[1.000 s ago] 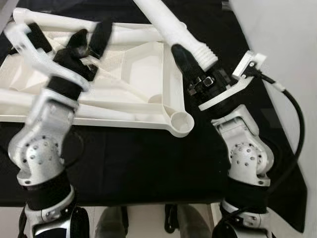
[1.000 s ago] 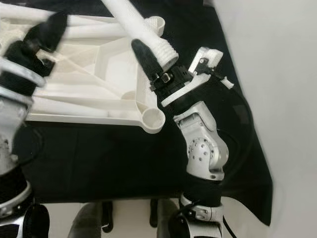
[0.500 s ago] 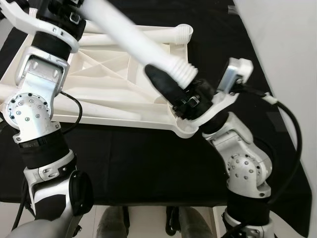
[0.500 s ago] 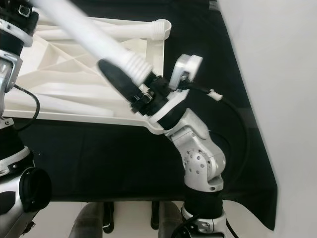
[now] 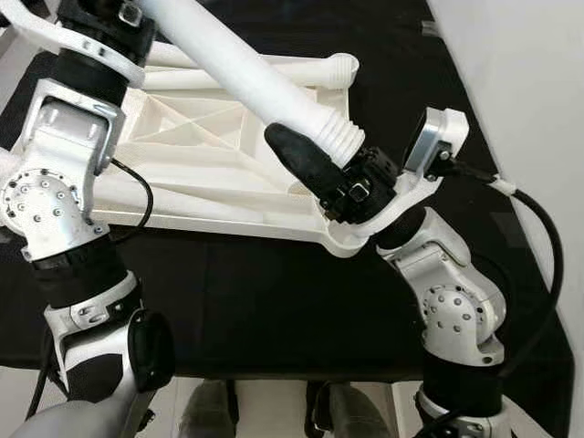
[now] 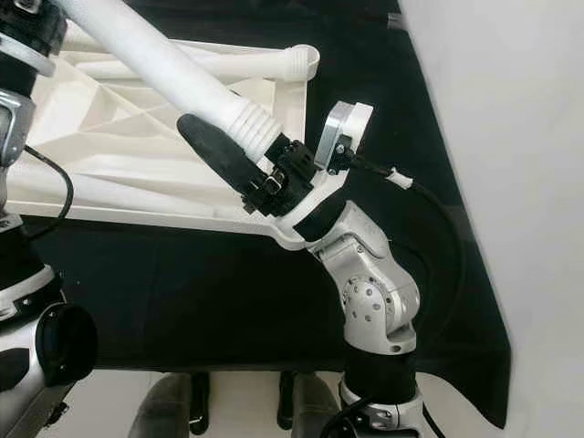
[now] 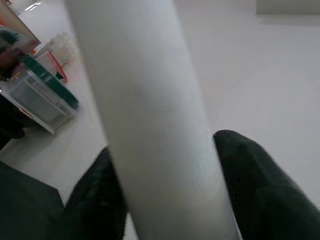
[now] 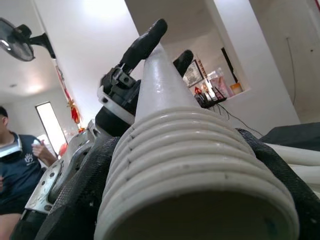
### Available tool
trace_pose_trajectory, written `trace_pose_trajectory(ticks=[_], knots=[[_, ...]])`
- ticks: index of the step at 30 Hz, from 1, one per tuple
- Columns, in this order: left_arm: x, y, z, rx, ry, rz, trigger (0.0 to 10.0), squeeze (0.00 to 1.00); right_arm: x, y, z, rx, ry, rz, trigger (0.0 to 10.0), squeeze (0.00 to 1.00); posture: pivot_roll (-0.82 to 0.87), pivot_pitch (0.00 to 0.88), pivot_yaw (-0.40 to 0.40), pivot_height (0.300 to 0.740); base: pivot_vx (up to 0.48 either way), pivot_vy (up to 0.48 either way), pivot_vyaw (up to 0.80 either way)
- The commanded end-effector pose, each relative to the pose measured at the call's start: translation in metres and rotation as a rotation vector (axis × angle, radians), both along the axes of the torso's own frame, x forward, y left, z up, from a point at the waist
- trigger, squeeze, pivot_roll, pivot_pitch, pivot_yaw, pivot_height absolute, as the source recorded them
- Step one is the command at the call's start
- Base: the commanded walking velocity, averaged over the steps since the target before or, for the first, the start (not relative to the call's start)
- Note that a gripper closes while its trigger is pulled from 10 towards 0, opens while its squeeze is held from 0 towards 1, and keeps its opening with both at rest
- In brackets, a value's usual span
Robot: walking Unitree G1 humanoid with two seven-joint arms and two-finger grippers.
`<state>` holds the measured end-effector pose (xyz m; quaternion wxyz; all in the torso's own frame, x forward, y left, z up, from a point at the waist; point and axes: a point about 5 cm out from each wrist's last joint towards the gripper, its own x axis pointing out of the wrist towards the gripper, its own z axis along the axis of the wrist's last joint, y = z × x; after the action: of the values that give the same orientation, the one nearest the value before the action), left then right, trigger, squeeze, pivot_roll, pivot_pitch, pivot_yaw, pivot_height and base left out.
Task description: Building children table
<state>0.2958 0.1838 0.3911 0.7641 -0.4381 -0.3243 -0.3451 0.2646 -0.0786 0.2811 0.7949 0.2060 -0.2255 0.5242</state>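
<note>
A white table leg (image 5: 246,78) is held aloft at a slant, running from 11 o'clock down toward the centre of the head view, above the overturned white tabletop (image 5: 196,169) that lies on a black cloth (image 5: 274,301). The threaded end of the leg is clamped between the fingers of the right gripper (image 5: 330,157), well above the tabletop's corner socket (image 5: 342,239) at 5 o'clock of the tabletop. The upper part of the leg is gripped by the left gripper (image 7: 165,195), its two fingers pressed against opposite sides of the shaft.
</note>
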Motion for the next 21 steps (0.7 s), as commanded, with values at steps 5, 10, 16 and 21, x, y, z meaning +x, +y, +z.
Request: trace_pose_trajectory(ticks=[5,10,16,21], knots=[[-0.007,-0.002,0.011,0.007,-0.056,-0.011,0.0,0.0,-0.003,0.007,-0.008,-0.021,0.009,0.035,0.0,0.0,0.06,0.207,-0.032,0.74,0.0,0.0,0.0],[-0.007,0.006,0.018,-0.007,-0.067,0.042,0.0,0.0,0.0,0.008,-0.009,-0.029,0.023,0.006,10.0,0.0,0.06,0.206,-0.032,0.74,0.0,0.0,0.0],[-0.008,0.021,0.032,-0.037,-0.095,0.084,0.0,0.0,0.005,0.006,-0.015,-0.048,0.039,-0.024,10.0,1.0,0.07,0.203,-0.03,0.74,0.0,0.0,0.0],[-0.011,0.028,0.047,0.005,-0.149,0.107,0.0,0.0,0.003,0.001,-0.023,-0.099,0.039,0.005,10.0,1.0,0.07,0.201,-0.033,0.74,0.0,0.0,0.0]])
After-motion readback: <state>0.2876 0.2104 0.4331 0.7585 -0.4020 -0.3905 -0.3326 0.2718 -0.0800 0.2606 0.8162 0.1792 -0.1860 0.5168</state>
